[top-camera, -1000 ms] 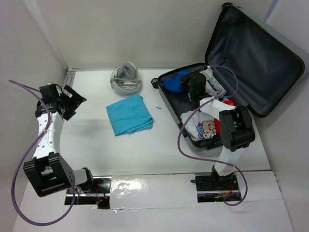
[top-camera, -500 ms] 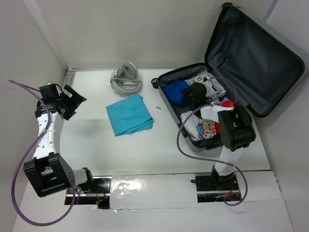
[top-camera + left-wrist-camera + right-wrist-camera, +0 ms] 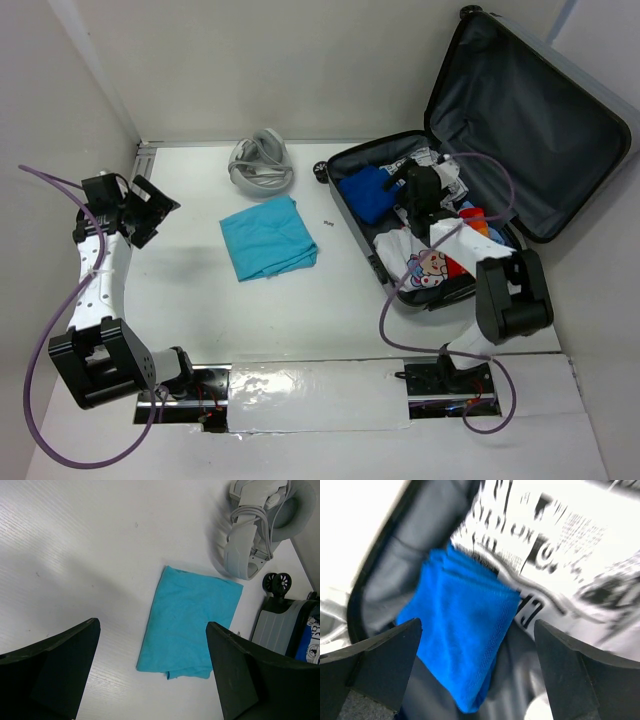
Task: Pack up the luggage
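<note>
Opened wide since a moment ago, the right gripper (image 3: pixel 420 192) is held empty above a folded blue cloth (image 3: pixel 365 192) inside the luggage (image 3: pixel 530 130), which lies open at the right rear of the table (image 3: pixel 330 310). The left gripper (image 3: pixel 140 212) is spread wide, empty.

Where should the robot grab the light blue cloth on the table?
Probably the cloth edge nearest the left gripper, pinched from straight above. It lies flat and folded on the table, so there is no side to squeeze.
</note>
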{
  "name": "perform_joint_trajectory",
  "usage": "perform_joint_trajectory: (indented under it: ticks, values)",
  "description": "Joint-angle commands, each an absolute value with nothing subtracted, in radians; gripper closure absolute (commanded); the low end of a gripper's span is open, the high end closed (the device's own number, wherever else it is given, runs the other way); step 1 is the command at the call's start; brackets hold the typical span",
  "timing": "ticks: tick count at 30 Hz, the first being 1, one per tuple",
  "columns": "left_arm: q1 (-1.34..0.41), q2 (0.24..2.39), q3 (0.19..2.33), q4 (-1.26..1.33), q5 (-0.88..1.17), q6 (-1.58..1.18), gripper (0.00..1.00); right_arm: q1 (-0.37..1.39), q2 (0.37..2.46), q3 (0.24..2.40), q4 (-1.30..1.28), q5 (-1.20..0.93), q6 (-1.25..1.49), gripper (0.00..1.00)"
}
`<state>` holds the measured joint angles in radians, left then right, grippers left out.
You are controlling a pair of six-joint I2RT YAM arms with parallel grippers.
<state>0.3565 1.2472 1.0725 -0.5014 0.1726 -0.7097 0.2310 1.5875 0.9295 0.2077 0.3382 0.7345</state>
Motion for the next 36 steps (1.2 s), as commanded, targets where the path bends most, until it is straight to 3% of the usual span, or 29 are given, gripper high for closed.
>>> perform_joint_trajectory:
  ticks: [1,3,4,5,8,12,14,16,23,30,34,35,36]
  values:
    - [0.351,1.221,1.052,-0.472,0.186,-0.693,0.0,0.233,1.483,0.997,0.048,0.489,0.663,0.04]
    - [0.342,1.221,1.052,-0.472,0.196,-0.693,0.0,0.255,1.483,1.035,0.035,0.48,0.573,0.33]
    - [0.342,1.221,1.052,-0.472,0.196,-0.693,0.0,0.255,1.502,1.045,0.057,0.466,0.542,0.38]
    - [0.342,1.23,1.052,-0.472,0.196,-0.684,0.0,0.271,1.518,1.067,0.066,0.424,0.488,0.53]
    - [0.333,1.241,1.052,-0.472,0.196,-0.684,0.0,0.272,1.621,1.145,0.066,0.339,0.416,0.6]
    - [0.333,1.252,1.052,-0.463,0.207,-0.684,0.0,0.262,1.765,1.241,0.075,0.389,0.376,0.64]
    - [0.333,1.261,1.052,-0.463,0.207,-0.684,0.0,0.238,1.851,1.278,0.022,0.321,0.367,0.71]
    - [0.324,1.27,1.052,-0.463,0.207,-0.675,0.0,0.225,1.877,1.27,0.012,0.255,0.38,0.84]
    - [0.324,1.281,1.062,-0.463,0.207,-0.675,0.0,0.215,1.841,1.103,0.075,0.292,0.46,0.83]
    - [0.305,1.281,1.071,-0.454,0.216,-0.675,0.0,0.206,1.844,1.169,0.091,0.265,0.404,0.76]
    - [0.282,1.29,1.06,-0.454,0.216,-0.664,0.0,0.215,1.758,1.259,0.06,0.296,0.321,0.54]
    - [0.282,1.301,1.06,-0.454,0.216,-0.664,0.0,0.215,1.738,1.29,0.051,0.31,0.304,0.38]
    - [0.27,1.301,1.06,-0.454,0.225,-0.664,0.0,0.227,1.718,1.308,0.035,0.33,0.29,0.31]
